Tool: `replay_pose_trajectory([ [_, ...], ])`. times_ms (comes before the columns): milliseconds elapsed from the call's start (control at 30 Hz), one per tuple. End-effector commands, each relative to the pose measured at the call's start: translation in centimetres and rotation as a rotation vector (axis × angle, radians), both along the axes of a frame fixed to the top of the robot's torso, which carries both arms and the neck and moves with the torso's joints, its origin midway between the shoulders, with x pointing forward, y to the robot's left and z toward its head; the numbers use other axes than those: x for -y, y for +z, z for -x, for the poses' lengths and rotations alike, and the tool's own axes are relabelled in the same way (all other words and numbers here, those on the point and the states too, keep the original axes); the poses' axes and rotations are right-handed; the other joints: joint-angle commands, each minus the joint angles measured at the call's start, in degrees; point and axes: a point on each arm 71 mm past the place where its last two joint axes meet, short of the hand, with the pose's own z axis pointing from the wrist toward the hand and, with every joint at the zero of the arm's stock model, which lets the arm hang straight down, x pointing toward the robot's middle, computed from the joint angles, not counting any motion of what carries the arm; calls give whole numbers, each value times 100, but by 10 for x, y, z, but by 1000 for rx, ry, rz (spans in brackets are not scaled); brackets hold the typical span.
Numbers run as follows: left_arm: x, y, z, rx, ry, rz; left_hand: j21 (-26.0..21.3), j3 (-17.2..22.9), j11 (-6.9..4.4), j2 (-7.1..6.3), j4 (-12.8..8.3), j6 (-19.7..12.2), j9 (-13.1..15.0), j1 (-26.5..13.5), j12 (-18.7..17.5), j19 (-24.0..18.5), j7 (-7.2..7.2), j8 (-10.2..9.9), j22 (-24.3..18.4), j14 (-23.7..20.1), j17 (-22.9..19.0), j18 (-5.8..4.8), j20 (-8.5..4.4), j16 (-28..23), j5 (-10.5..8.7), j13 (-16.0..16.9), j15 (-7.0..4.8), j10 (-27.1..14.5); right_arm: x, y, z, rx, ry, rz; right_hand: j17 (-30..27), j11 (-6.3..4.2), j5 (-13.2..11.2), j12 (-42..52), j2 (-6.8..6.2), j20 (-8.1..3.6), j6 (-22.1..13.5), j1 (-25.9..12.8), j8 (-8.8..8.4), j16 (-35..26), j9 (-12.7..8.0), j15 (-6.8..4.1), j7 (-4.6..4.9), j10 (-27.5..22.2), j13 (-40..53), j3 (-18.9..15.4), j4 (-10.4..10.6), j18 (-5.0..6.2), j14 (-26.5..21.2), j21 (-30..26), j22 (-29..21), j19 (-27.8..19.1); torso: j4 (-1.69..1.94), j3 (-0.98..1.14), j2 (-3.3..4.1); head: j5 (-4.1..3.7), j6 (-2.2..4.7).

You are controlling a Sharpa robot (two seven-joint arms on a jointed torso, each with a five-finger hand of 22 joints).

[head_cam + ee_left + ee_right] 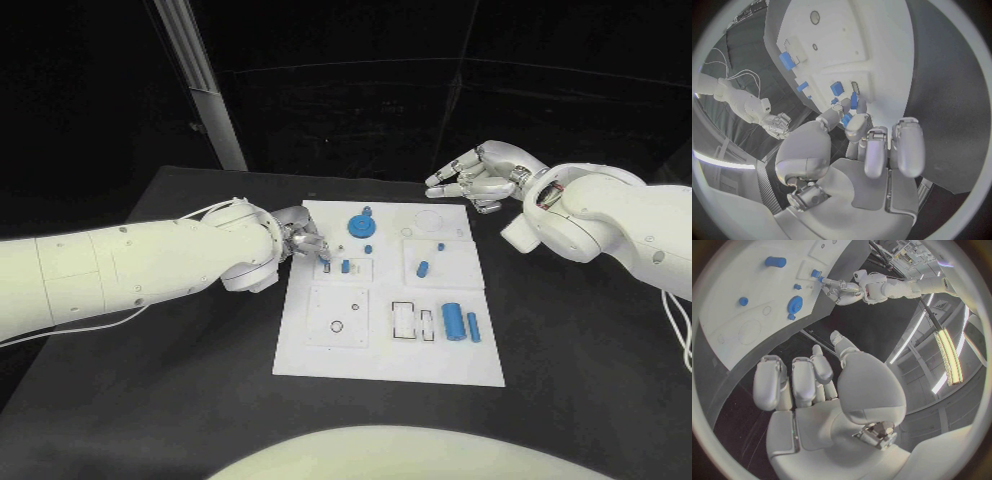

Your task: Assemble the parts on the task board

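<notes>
A: Item one, the task board (346, 355). Condition?

B: White plate, mid-table. Progress judged as early. A round blue gear-like part (361, 226) sits at about 11 o'clock on the board. A short blue peg (423, 267) lies just right of centre. Two blue cylinders (454, 321) lie at about 4 o'clock. The oval hole (338, 325) at 8 o'clock and the rectangular slots (413, 320) beside the cylinders look unfilled. Most of the seating appears left to do.

A: Item two, left hand (300, 243)?

B: At the board's left edge, around 10 o'clock. In the left wrist view its fingertips (856, 122) pinch a small blue part (847, 119), close over the board. Long axis and heading of that piece: too small to tell.

A: Orientation of the cylinders?

B: Long axes run 12 to 6 o'clock, parallel, lying flat.

A: Item three, right hand (482, 175)?

B: Raised beyond the board's 1 o'clock corner, holding nothing, fingers loosely curled yet apart.
</notes>
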Motion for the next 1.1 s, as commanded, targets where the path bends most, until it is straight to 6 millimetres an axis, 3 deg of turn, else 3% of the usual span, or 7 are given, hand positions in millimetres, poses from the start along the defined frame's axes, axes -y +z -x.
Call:
replay_pose_trajectory([
  [33,2,-2,0,-25,-12,-38,11,406,-105,50,462,527,590,-14,20,71,-328,11,1022,620,1493,-93,-40,29,-64,3,-52,161,-1,1,0,-1,8,-4,-1,9,20,-5,-18,-27,28,-57,-24,-20,-4,-34,12,13,-9,2,-35,84,112,-37,-5,-12,-10,-2,3,6,-4],
  [200,4,-5,1,-50,-26,-54,5,405,-112,67,467,537,603,-60,24,67,-337,-1,1024,621,1495,-91,-42,31,-264,8,-53,166,-1,1,0,-1,8,-4,-1,9,20,-5,-18,-27,28,-57,-24,-20,-4,-34,12,13,-9,2,-35,84,112,-37,-5,-12,-5,0,-2,-3,-24],
  [633,6,-7,3,-80,-51,-82,6,399,-116,44,440,543,610,-63,45,67,-343,-3,1027,624,1510,-92,-40,41,-299,24,-49,174,0,1,0,-1,7,-4,-3,9,20,-5,-17,-27,30,-66,-24,-24,-3,-34,12,12,-11,-1,-33,85,112,-42,-10,-14,-1,-2,-2,-11,-38],
  [1100,6,-6,5,-79,-60,-94,27,397,-124,9,399,577,630,-78,71,77,-351,-14,1044,624,1510,-98,-37,41,-74,46,-46,193,0,1,0,-1,6,-4,-8,9,20,-9,-16,-27,30,-71,-24,-29,-3,-34,13,10,-15,-3,-32,86,111,-45,-15,-16,4,-4,-3,-17,-47],
])
